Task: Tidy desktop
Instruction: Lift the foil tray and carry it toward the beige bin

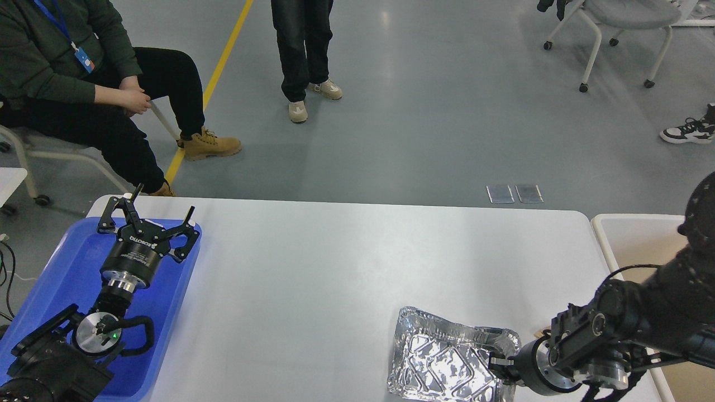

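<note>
The white desktop (335, 262) fills the middle of the head view. A crumpled silver foil tray (441, 363) lies tilted at its front right, open side up. My right gripper (499, 364) comes in from the lower right and is shut on the foil tray's right rim. My left gripper (156, 211) is open and empty, hovering over the far end of the blue plastic tray (56, 273) at the left edge of the desktop. A small tan scrap (540, 334) shows on the desktop just behind my right wrist.
A cream-rimmed tan bin (637, 240) stands beside the desktop's right edge. A seated person (84, 84) is beyond the far left corner and another person (301, 50) stands on the grey floor behind. An office chair (625, 22) is far right.
</note>
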Motion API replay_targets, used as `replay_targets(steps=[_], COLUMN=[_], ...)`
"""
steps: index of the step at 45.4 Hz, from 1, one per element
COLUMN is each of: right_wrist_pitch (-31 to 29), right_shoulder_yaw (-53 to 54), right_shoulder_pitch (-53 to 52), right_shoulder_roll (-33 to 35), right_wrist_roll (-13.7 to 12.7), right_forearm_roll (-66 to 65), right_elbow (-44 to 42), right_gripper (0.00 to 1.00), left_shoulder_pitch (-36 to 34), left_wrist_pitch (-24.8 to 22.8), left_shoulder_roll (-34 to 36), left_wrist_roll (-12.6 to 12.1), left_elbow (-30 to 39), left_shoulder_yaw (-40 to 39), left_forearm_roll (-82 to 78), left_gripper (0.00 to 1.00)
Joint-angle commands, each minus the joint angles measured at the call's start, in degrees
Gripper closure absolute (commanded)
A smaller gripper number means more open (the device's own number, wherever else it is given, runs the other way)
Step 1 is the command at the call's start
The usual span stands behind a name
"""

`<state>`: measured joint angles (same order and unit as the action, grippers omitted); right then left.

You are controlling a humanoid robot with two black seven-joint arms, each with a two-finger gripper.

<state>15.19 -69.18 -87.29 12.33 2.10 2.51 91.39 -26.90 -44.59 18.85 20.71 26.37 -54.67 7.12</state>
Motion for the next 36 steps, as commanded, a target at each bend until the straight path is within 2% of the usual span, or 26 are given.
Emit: replay_targets(steps=[1, 6, 22, 36], right_wrist_pitch=[-5.3, -11.1, -31.2, -42.9], right_shoulder_yaw=[-3.6, -5.3, -14.0, -18.5], right_shoulder_pitch=[-10.8, -18.2, -38.8, -52.0], right_shoulder_roll=[3.0, 5.0, 9.2, 10.4], right_wrist_roll=[0.0, 0.0, -0.2, -0.3], right_forearm_roll=[-0.6, -1.2, -5.8, -9.9], right_elbow=[6.0, 8.5, 8.6, 8.6], right_gripper=[1.00, 1.00, 1.00, 1.00], left_shoulder_pitch=[-0.1, 0.0, 0.0, 0.3], left_wrist_pitch=[-0.1, -0.1, -0.1, -0.1], left_shoulder_roll=[0.0, 0.0, 0.0, 0.0], left_wrist_roll=[-0.1, -0.1, -0.1, -0.1], left_elbow=[0.0, 0.0, 0.0, 0.0], left_shoulder_yaw=[0.0, 0.0, -0.2, -0.6], left_forearm_roll=[0.0, 0.0, 0.0, 0.0], left_gripper=[0.01, 0.01, 0.01, 0.01])
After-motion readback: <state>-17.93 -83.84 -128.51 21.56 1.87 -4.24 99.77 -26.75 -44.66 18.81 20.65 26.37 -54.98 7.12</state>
